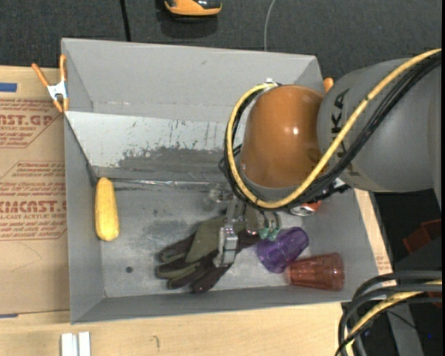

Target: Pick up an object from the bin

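The gripper [228, 249] is down at the near middle of the bin [170, 80], right on the cuff end of a dark glove [182, 258] lying flat on the floor. I cannot tell whether it is open or closed. Just right of it lie a purple cup [283, 248] and a red cup [316, 271], both tipped over. Corn [106, 209] lies well apart by the left wall.
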Controlling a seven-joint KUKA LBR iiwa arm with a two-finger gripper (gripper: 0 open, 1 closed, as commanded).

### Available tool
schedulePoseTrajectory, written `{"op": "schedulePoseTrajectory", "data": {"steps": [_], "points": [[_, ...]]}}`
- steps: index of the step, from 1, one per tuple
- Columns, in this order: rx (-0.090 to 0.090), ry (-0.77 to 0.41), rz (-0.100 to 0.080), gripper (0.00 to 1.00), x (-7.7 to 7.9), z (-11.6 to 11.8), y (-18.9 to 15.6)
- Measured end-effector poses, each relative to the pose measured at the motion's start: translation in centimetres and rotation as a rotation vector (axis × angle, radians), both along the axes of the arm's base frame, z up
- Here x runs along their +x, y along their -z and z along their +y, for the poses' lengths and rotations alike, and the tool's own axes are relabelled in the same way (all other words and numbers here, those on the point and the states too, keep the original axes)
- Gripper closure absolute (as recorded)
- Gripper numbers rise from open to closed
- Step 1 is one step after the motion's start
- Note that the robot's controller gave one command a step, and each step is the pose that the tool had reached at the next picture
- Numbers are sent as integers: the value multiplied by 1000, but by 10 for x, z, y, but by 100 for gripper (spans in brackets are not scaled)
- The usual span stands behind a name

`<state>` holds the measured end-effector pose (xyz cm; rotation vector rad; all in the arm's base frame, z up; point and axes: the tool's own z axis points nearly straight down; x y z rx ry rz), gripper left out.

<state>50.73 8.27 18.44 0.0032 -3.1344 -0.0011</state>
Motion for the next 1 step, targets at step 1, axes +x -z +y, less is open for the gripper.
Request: {"op": "schedulePoseTrajectory", "data": {"steps": [1], "points": [[1,1,-8,0,2,0,-4]]}}
